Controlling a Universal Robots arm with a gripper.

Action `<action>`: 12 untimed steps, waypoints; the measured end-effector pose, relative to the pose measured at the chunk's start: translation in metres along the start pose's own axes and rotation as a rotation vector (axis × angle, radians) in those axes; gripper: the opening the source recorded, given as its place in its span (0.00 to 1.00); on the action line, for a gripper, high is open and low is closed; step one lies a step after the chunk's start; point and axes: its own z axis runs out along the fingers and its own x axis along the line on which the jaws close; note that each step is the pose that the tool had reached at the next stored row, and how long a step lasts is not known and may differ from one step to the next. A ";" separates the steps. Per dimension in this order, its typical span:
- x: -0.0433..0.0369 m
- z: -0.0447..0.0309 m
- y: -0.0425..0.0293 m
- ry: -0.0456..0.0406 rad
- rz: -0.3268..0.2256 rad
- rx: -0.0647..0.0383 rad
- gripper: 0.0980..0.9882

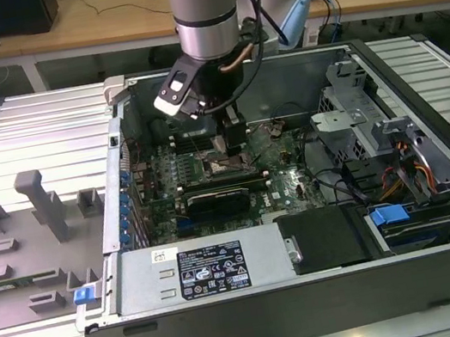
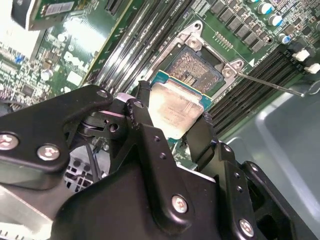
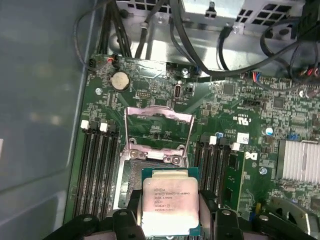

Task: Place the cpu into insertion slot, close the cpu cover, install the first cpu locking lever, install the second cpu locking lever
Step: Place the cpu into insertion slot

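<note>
In the exterior view a grey fixture tray (image 1: 21,248) lies at nine o'clock of the open computer case (image 1: 319,309); it plays no part here. Going right to the green board (image 1: 289,183), I have the gripper (image 1: 233,132) lowered inside the case, at about twelve o'clock of the socket (image 1: 226,166).

The first step is in hand: placing the chip. In both wrist views the jaws are wide open around the chip (image 3: 170,205), one finger (image 3: 131,212) on each of two opposite edges, its silvery face towards the cameras. It hangs partly over the socket (image 3: 131,180) and, as I judge it, not yet seated, since much of the contact field (image 2: 192,67) lies bare beside it.

The cover (image 3: 160,112) is swung open and lies back just past the socket, so nothing blocks the way down. A thin lever (image 2: 270,85) stands free beside the socket, so neither cover nor levers are done.

By my reckoning, seating calls for centring the chip over the frame, squaring its edges to it, keeping it level, and a soft descent, because the contacts look delicate.

Further right, at four o'clock of the socket, sits the drive bay with a blue tab (image 1: 388,215).
</note>
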 end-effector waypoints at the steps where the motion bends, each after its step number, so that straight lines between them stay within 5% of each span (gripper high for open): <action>1: 0.0002 0.0018 -0.0008 -0.0011 0.012 0.000 0.50; 12: 0.0027 0.0115 -0.0058 -0.0050 0.056 -0.001 0.50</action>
